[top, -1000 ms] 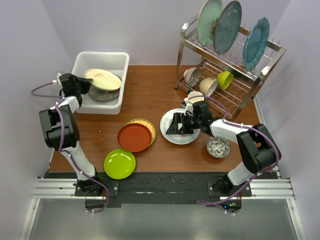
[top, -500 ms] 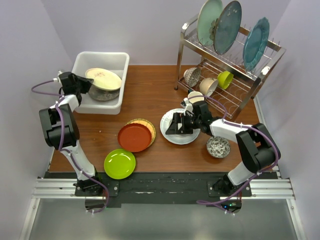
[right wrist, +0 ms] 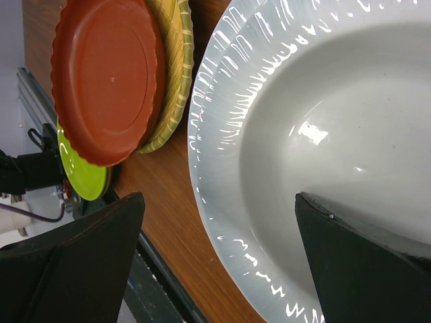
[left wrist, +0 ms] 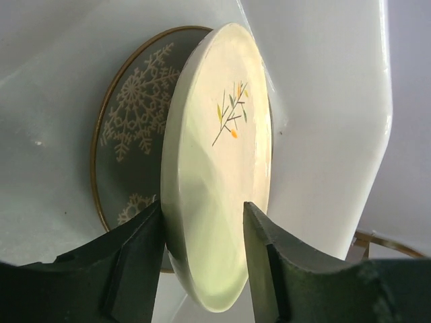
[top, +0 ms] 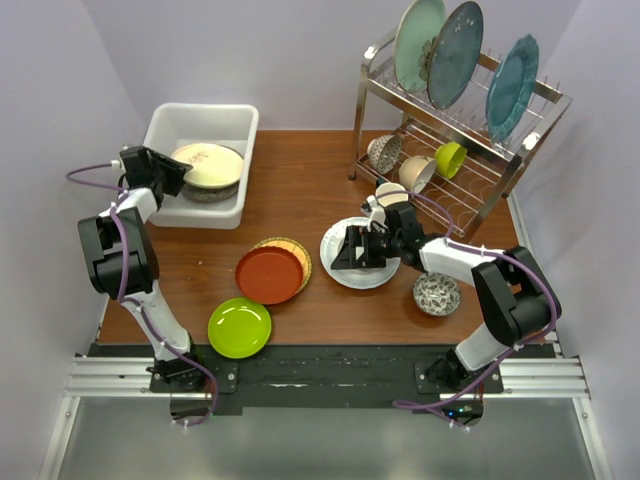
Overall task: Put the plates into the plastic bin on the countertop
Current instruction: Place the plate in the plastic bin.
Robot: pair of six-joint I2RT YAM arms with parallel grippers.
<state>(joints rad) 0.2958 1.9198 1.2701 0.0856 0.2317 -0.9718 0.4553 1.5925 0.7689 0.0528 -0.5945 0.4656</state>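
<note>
Straddling the near rim of the cream plate [left wrist: 215, 155], the left pincer [left wrist: 202, 219] has one finger on each side of the edge; whether it presses on the rim or stands just off it I cannot tell from the wrist view. That plate lies on the grey plate with white snowflake pattern [left wrist: 131, 128], both inside the plastic bin [top: 200, 118] at the far left of the worktop [top: 300, 180]. The right pincer [top: 357, 250] hangs over the white plate [top: 338, 275] with its jaws spread wide, holding nothing. Just left of that plate the red-brown plate [top: 268, 275] sits on the woven yellow plate [top: 299, 250], and the lime green plate [top: 239, 327] lies near the front edge, right next to them.
</note>
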